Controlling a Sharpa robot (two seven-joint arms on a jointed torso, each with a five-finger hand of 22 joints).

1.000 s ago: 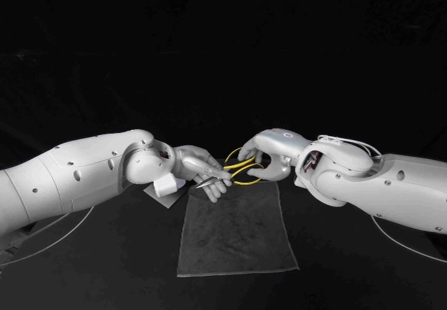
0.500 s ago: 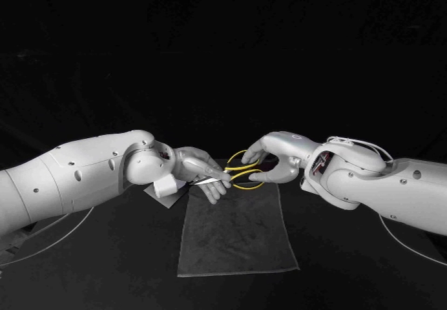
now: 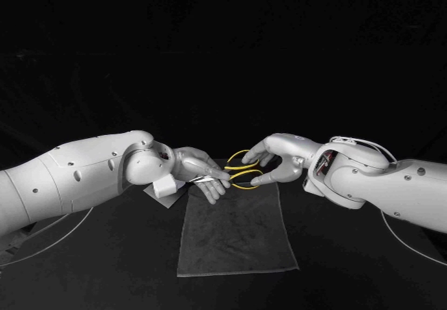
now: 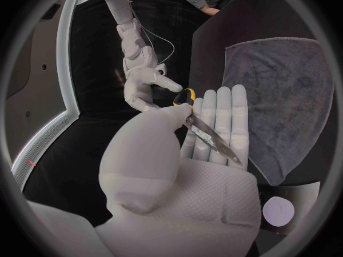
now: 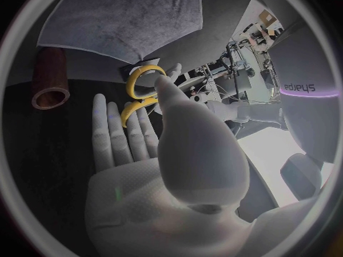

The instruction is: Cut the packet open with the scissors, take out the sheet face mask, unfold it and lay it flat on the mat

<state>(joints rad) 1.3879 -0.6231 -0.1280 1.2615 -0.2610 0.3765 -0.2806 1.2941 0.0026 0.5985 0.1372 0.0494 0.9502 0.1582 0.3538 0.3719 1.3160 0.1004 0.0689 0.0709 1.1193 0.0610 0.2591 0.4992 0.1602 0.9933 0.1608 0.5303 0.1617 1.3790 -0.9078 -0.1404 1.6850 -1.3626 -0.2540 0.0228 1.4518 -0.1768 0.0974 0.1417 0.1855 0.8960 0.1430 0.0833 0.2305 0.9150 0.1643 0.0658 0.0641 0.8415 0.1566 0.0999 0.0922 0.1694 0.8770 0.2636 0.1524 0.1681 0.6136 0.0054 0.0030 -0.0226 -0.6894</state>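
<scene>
Head view, and your scissors (image 3: 240, 170) sit right between the two hands, over the far end of the grey mat (image 3: 238, 232), blades towards the left hand (image 3: 203, 171) and yellow handles towards the right hand (image 3: 276, 160). Left wrist view gives you the grip: the blades (image 4: 211, 137) lie slantwise across the straightened fingers (image 4: 227, 120), and the thumb presses down on them near the handle end, so that hand is holding the scissors. The right hand there (image 4: 143, 85) has its fingers apart and holds nothing, one fingertip just beside the yellow handle (image 4: 183, 95). Right wrist view agrees: fingers (image 5: 118, 134) stretched out side by side, the two yellow loops (image 5: 143, 77) just past their tips, and you cannot tell whether they touch. The mat lies flat on the black table (image 3: 112, 258), spread towards you. A brown tube (image 5: 50, 85) stands on the table near one edge of the mat (image 5: 122, 17).
</scene>
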